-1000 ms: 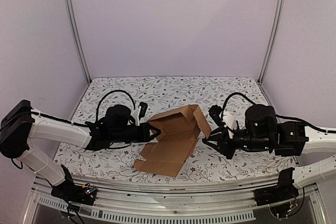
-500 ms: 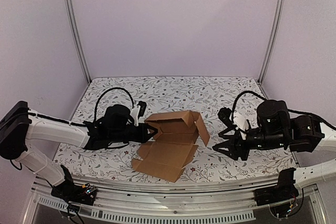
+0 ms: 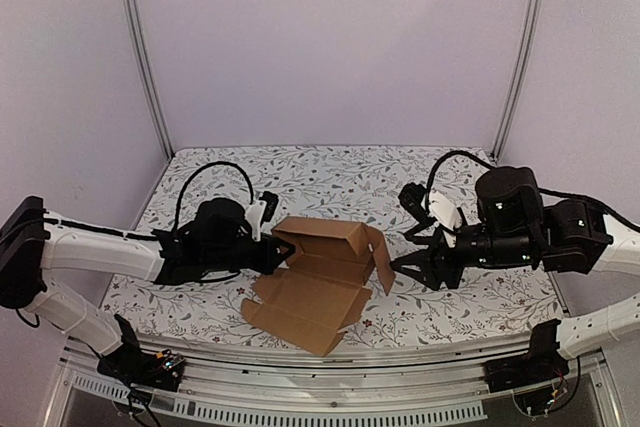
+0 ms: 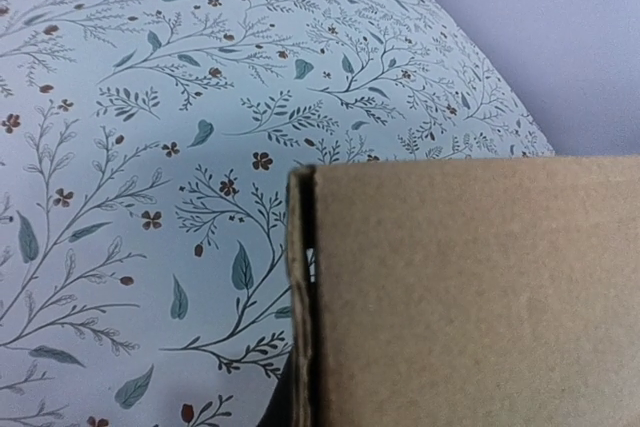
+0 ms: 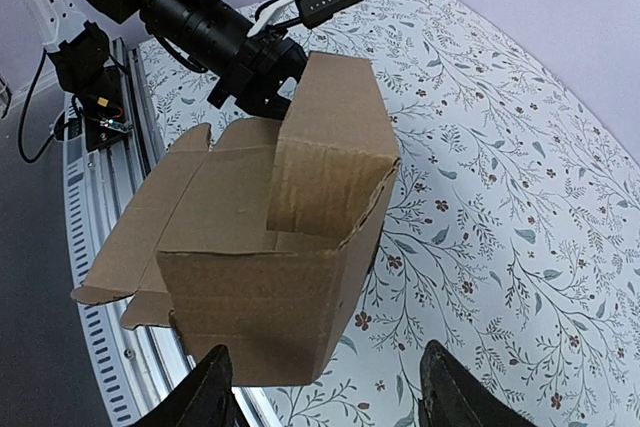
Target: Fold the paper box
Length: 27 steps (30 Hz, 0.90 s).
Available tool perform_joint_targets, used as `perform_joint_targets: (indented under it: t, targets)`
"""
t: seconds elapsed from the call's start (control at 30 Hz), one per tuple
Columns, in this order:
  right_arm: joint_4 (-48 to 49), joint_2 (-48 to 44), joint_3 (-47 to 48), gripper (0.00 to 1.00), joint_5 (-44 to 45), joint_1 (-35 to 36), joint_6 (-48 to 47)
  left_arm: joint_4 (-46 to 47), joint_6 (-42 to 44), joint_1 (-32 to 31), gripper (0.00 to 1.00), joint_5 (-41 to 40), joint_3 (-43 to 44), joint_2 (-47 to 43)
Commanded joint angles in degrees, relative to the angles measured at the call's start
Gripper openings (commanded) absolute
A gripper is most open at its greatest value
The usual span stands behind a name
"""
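Note:
The paper box (image 3: 318, 277) is brown cardboard, half formed, with walls standing at the back and right and flat flaps spread toward the near edge. My left gripper (image 3: 282, 252) is shut on its left wall, and the right wrist view shows that grip (image 5: 262, 79) at the box's far side. The left wrist view is filled at the lower right by the cardboard (image 4: 470, 292), which hides the fingers. My right gripper (image 3: 398, 267) stands open just right of the box's upright right flap, not touching it. In the right wrist view the box (image 5: 280, 257) sits ahead of the open right gripper (image 5: 322, 372).
The table (image 3: 330, 172) has a floral cloth. A metal rail (image 3: 330, 367) runs along the near edge, with both arm bases on it. Two upright frame posts (image 3: 140, 57) and lilac walls close the back and sides.
My right gripper has let go of the box's right flap, opened and drawn back. The box has shifted a little left and toward the near edge with the left gripper.

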Motion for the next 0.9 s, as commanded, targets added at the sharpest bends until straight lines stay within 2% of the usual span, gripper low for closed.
perform_joint_targets:
  t: [0.0,0.37,0.67,0.87]
  targets:
    - [3.3,3.8,1.4,0.61,-1.7,0.1,0.2,-1.7,2.1,-0.2,0.00,-0.6,1.1,-1.6]
    - [8.6,8.7,1.0,0.58,-3.3,0.1,2.8,-2.9,3.2,-1.3,0.00,-5.0,1.2,-2.2]
    - [9.6,11.4,1.1,0.56,-1.5,0.1,5.0,-5.9,6.0,-5.9,0.00,-14.3,2.3,-2.4]
    - [9.4,12.5,0.8,0.56,-1.7,0.1,5.8,-7.5,5.3,-6.6,0.00,-19.5,2.4,-3.4]
